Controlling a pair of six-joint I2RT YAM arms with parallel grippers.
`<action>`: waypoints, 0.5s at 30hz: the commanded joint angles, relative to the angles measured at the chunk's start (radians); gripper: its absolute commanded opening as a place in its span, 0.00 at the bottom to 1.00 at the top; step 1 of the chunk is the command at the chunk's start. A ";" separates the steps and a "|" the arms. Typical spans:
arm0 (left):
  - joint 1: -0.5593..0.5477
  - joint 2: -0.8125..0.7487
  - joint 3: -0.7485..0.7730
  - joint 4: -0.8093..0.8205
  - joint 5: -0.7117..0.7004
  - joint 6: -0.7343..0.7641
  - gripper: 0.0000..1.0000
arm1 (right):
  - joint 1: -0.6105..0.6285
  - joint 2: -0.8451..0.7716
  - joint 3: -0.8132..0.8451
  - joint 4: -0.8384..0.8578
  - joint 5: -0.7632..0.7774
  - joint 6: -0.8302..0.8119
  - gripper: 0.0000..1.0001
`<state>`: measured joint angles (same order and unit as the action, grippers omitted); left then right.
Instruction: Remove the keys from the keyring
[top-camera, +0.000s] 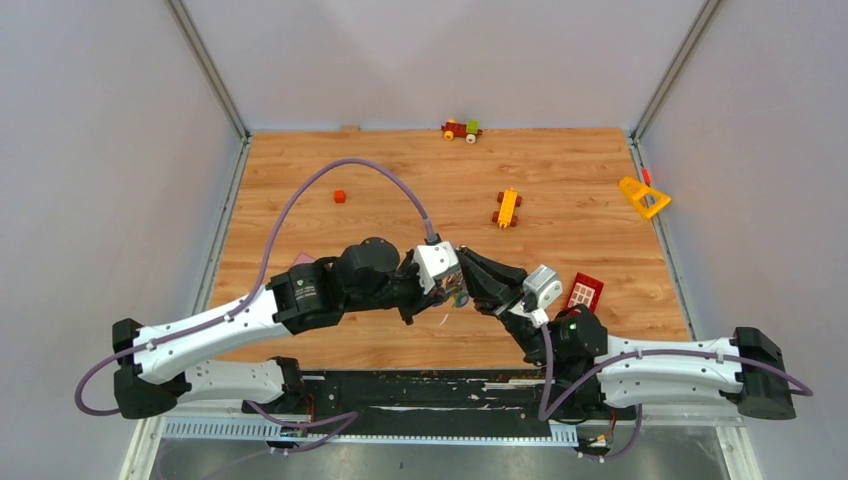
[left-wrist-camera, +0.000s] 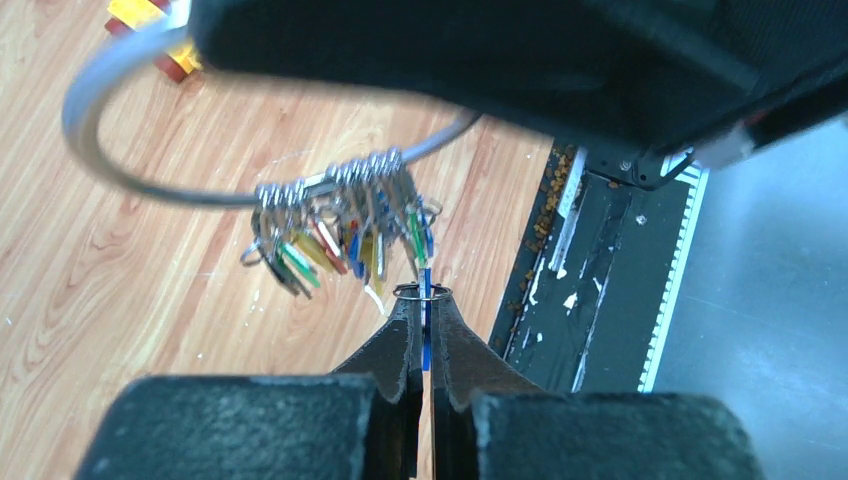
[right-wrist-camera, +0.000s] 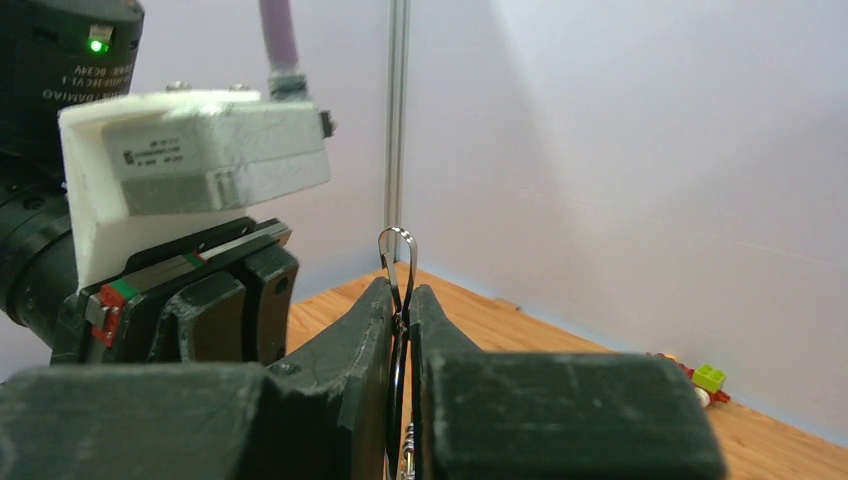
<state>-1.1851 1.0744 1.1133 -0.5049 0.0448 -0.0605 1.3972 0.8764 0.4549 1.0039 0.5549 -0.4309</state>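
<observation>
- The right gripper (right-wrist-camera: 401, 305) is clamped on the keyring (left-wrist-camera: 85, 130), holding it above the table (top-camera: 300, 180) near its front edge.
- The keys (left-wrist-camera: 340, 235) hang bunched on its lower wire.
- The left gripper (left-wrist-camera: 424, 305) pinches one blue key (left-wrist-camera: 426, 340). I judge the step is freeing this key, so next its small ring must be pulled along the wire.

Left pincer (left-wrist-camera: 424, 300) close before right pincer (right-wrist-camera: 403, 300); red window brick (top-camera: 584, 292) just beside right arm (top-camera: 575, 335).

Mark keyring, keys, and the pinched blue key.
keyring (left-wrist-camera: 200, 194): left wrist view, bottom of wire loop.
keys (left-wrist-camera: 330, 245): left wrist view, middle of hanging bunch.
blue key (left-wrist-camera: 427, 320): left wrist view, middle of blue strip.
</observation>
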 joint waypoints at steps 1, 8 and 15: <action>-0.004 -0.081 -0.057 0.017 -0.032 -0.042 0.00 | -0.004 -0.107 0.043 -0.050 0.005 -0.032 0.00; -0.004 -0.272 -0.294 0.128 -0.215 -0.170 0.00 | -0.004 -0.253 0.166 -0.561 0.018 0.054 0.00; -0.003 -0.246 -0.516 0.266 -0.416 -0.416 0.21 | -0.005 -0.288 0.322 -1.034 -0.032 0.250 0.00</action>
<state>-1.1851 0.7944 0.6769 -0.3576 -0.2234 -0.3103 1.3972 0.6121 0.6930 0.2695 0.5636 -0.3145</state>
